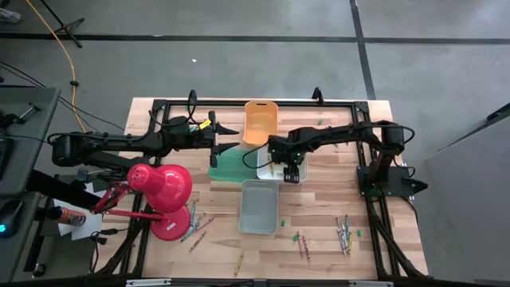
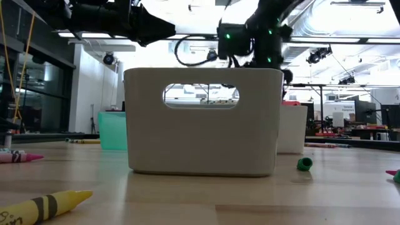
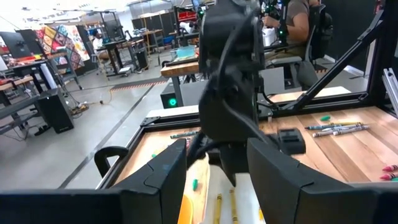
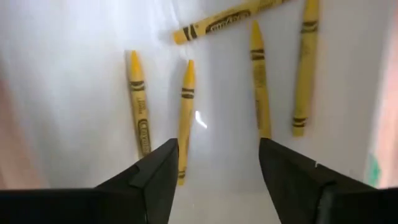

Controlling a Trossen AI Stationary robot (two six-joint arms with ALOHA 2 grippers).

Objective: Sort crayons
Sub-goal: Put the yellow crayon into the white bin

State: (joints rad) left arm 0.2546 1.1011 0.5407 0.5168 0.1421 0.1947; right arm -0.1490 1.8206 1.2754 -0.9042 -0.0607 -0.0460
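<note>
Several yellow crayons point(image 4: 185, 106) lie flat on the floor of a white bin point(image 1: 265, 171). My right gripper point(image 4: 217, 155) hangs over them, pointing down and open, with nothing between its fingers; the high view shows it above that bin point(image 1: 288, 170). My left gripper point(image 1: 231, 139) stays level and open over the green bin point(image 1: 227, 165), facing the right arm. More crayons lie loose on the table at the near left point(image 1: 195, 227), near middle point(image 1: 303, 243) and near right point(image 1: 344, 233).
An orange bin point(image 1: 260, 121) stands at the far side and a grey bin point(image 1: 259, 206) nearer the front. A red lamp point(image 1: 163, 195) stands at the near left. In the low view a yellow crayon point(image 2: 44, 206) lies in front of the grey bin point(image 2: 203, 122).
</note>
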